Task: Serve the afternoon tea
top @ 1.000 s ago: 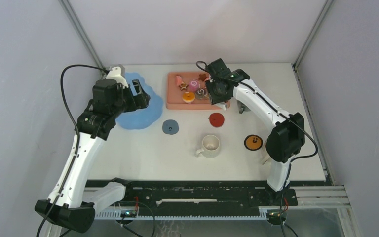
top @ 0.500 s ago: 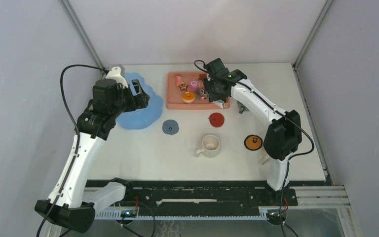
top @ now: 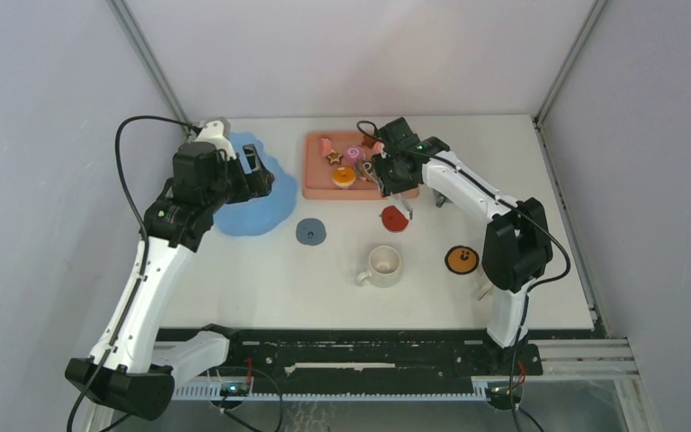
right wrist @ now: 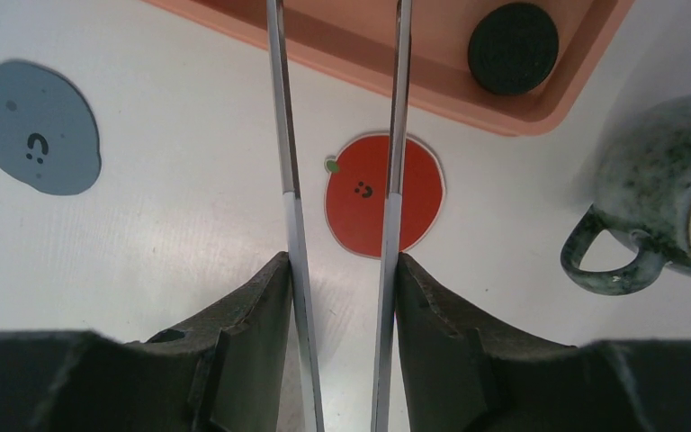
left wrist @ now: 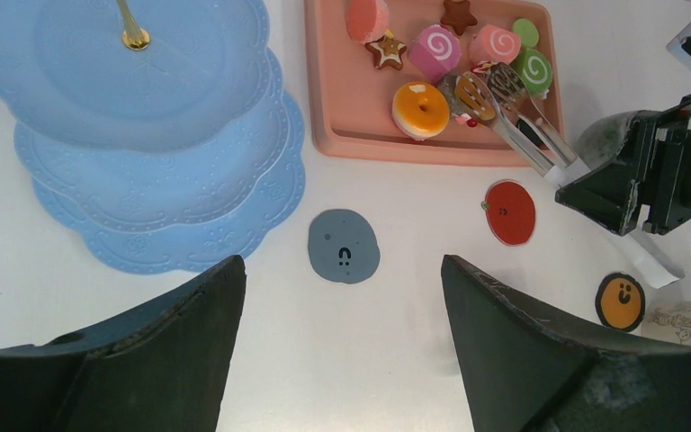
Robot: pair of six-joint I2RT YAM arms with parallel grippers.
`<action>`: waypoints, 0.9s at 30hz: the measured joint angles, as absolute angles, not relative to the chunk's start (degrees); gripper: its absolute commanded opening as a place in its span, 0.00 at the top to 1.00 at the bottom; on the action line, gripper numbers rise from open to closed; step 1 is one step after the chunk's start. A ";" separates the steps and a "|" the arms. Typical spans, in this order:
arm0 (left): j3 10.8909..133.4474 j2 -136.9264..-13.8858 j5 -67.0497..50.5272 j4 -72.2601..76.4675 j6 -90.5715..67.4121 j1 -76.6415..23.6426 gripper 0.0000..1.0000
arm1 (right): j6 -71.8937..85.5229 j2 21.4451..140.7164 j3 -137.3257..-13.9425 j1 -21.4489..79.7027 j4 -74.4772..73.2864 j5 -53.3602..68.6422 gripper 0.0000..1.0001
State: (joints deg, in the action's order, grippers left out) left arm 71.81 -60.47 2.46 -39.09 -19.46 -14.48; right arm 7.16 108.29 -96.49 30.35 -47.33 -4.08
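Pastries (left wrist: 408,101) are laid on the pink tray (left wrist: 342,90), upper middle of the left wrist view. Tongs (right wrist: 282,108) are held half-spread by the right gripper (right wrist: 340,270), apparently astride one; gripped weakly, it could be dropped before the blue tower (left wrist: 144,135).

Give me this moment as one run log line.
left end effector: open, empty, over table | right end effector: shut on tongs | tongs: tips among pastries in pink tray | dessert tower: visible tiers bare
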 measured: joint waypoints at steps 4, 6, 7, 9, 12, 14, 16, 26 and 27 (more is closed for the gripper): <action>71.81 -60.71 2.44 -39.09 -19.46 -14.48 0.15 | 7.22 107.46 -93.67 29.85 -45.93 -2.76 0.49; 71.81 -60.80 2.44 -39.11 -19.46 -14.48 0.15 | 7.33 107.37 -93.03 29.71 -45.80 -2.37 0.49; 71.81 -60.80 2.44 -39.09 -19.46 -14.48 0.15 | 7.35 107.35 -92.90 29.69 -45.74 -2.24 0.49; 71.81 -60.80 2.42 -39.09 -19.49 -14.48 0.16 | 7.40 107.11 -92.58 29.67 -45.43 -2.04 0.48; 71.81 -60.82 2.42 -39.09 -19.49 -14.48 0.15 | 7.60 106.19 -91.92 29.65 -45.30 -1.83 0.48; 71.81 -60.82 2.42 -39.09 -19.49 -14.48 0.15 | 7.70 105.58 -91.79 29.65 -45.28 -1.80 0.48; 71.81 -60.82 2.42 -39.09 -19.49 -14.48 0.15 | 7.81 104.92 -91.74 29.65 -45.28 -1.80 0.47; 71.81 -60.82 2.42 -39.09 -19.49 -14.48 0.16 | 7.90 103.72 -90.21 29.65 -45.12 -1.83 0.46; 71.81 -60.82 2.42 -39.09 -19.49 -14.48 0.15 | 7.86 103.72 -90.17 29.65 -45.15 -1.80 0.46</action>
State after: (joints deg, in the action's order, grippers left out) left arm 71.81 -60.82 2.42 -39.09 -19.49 -14.48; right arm 7.86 103.72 -90.17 29.65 -45.15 -1.80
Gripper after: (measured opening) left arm 0.844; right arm 0.539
